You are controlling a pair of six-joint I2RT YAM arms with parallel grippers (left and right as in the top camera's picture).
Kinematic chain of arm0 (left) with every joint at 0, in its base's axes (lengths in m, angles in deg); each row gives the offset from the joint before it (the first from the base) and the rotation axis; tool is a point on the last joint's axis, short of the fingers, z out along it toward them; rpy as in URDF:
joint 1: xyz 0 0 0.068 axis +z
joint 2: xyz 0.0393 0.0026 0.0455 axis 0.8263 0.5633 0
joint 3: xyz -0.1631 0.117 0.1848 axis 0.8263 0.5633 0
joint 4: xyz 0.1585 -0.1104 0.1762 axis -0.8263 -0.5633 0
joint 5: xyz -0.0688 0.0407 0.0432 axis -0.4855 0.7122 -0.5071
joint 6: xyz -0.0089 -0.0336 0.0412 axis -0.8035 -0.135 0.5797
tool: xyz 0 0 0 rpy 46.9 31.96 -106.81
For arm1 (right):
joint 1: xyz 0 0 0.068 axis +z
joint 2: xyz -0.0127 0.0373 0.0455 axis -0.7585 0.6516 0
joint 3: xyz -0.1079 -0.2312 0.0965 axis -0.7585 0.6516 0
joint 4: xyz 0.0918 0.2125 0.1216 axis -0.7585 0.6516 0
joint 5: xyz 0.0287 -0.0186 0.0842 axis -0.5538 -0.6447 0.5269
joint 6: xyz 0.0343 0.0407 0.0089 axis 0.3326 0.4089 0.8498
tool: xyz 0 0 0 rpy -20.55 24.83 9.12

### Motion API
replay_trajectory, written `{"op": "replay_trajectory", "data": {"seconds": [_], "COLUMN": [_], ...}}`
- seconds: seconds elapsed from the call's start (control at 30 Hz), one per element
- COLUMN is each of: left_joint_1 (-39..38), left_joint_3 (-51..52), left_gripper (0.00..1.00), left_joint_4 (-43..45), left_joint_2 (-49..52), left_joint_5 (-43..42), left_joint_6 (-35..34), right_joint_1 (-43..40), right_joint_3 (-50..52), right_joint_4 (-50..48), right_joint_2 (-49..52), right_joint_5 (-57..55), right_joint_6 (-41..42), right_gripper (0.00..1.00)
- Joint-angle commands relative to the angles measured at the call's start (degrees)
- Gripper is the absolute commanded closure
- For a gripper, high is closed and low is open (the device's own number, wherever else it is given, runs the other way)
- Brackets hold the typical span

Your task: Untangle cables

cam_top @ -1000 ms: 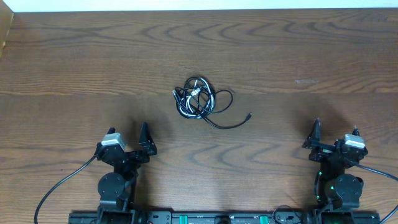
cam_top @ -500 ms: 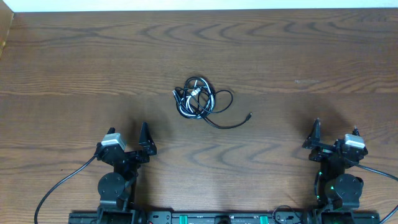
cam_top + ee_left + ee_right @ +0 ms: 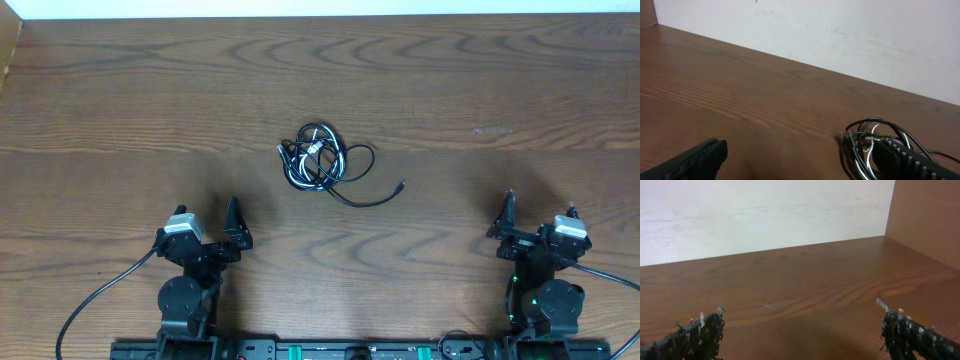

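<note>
Pinching several cables (image 3: pixel 318 160) together, their crossings seemingly too fine to trace, risks tightening the knot; both jaws stand wide.

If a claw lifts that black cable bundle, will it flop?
Probably floppy: the cables are thin and lie in loose loops. Likely light, sliding easily on the smooth table. The free plug end would probably dangle.

No readable text, labels, brands, numbers or signs in any view.
</note>
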Motion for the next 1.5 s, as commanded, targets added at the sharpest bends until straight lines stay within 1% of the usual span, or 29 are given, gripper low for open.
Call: {"op": "replay_trajectory", "data": {"seconds": [0.0, 0.13, 0.23, 0.33, 0.4, 0.6, 0.8, 0.83, 1.0, 1.07, 1.27, 1.4, 1.47], "left_joint_1": [0.3, 0.3, 0.3, 0.3, 0.3, 0.3, 0.3, 0.3, 0.3, 0.3, 0.2, 0.0, 0.0], "left_joint_3": [-1.2, -4.3, -7.3, -10.7, -15.3, -23.0, -28.3, -29.2, -38.2, -42.9, -51.3, -55.5, -57.9], "left_gripper": [0.02, 0.02, 0.02, 0.02, 0.02, 0.02, 0.02, 0.02, 0.02, 0.02, 0.02, 0.02, 0.02], "left_joint_4": [-1.7, -4.0, -5.5, -5.5, -5.5, -5.6, -6.5, -7.2, -18.4, -23.2, -29.3, -30.8, -31.4], "left_joint_2": [0.7, 3.8, 8.8, 15.3, 23.4, 36.4, 43.8, 44.7, 49.7, 51.9, 57.2, 61.4, 64.0], "left_joint_5": [-1.2, -1.4, -1.4, -2.3, -3.2, -7.1, -10.3, -10.4, -10.4, -11.8, -14.5, -14.6, -16.0], "left_joint_6": [0.8, 1.5, 2.0, 2.0, 2.0, 2.0, 2.1, 2.1, 4.9, 6.8, 9.6, 11.7, 12.1], "right_joint_1": [-0.5, -0.5, -0.5, -0.5, -0.5, -0.5, -0.5, -0.5, -0.5, -0.5, -0.5, -0.5, -0.5], "right_joint_3": [0.1, 0.1, 0.1, 0.1, 0.1, 0.1, 0.1, 0.1, 0.1, 0.1, 0.1, 0.1, 0.1], "right_joint_4": [0.2, 0.2, 0.2, 0.2, 0.2, 0.2, 0.2, 0.2, 0.2, 0.2, 0.2, 0.2, 0.2], "right_joint_2": [-0.6, -0.6, -0.6, -0.6, -0.6, -0.6, -0.6, -0.6, -0.6, -0.6, -0.6, -0.6, -0.6], "right_joint_5": [-0.1, -0.1, -0.1, -0.1, -0.1, -0.1, -0.1, -0.1, -0.1, -0.1, -0.1, -0.1, -0.1], "right_joint_6": [0.7, 0.7, 0.7, 0.7, 0.7, 0.7, 0.7, 0.7, 0.7, 0.7, 0.7, 0.7, 0.7], "right_gripper": [0.01, 0.01, 0.01, 0.01, 0.01, 0.01, 0.01, 0.01, 0.01, 0.01, 0.01, 0.01, 0.01]}}
